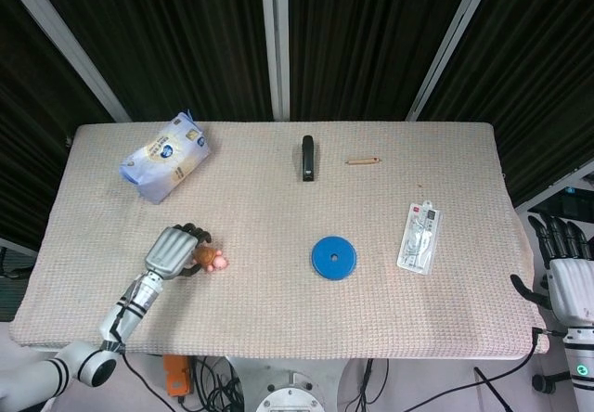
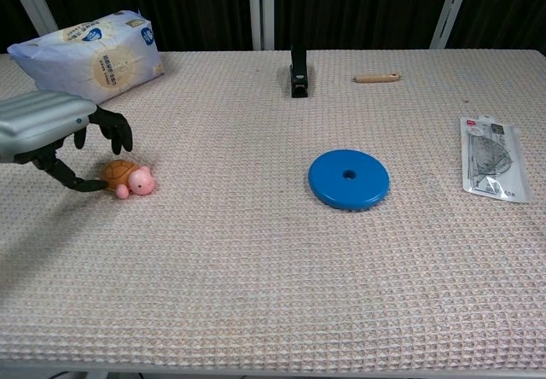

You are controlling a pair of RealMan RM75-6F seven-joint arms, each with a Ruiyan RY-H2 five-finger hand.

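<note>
Left hand (image 2: 51,131) hovers over toy turtle (image 2: 126,178) at the surface's (image 2: 256,294) 8 o'clock; fingers (image 2: 115,130) spread, grasping nothing, thumb just beside the shell. Turtle lies free, not lifted. Right hand (image 1: 568,273) idle off the 4 o'clock edge, fingers released.

Place: a robot test lab, not a home.
Backdrop: black pleated curtains (image 1: 167,32) on pale metal posts (image 1: 275,41) along the far side.
Bench: one table (image 1: 278,319) under beige waffle cloth.
Underneath: loose cables (image 1: 209,384) at the near edge.
</note>
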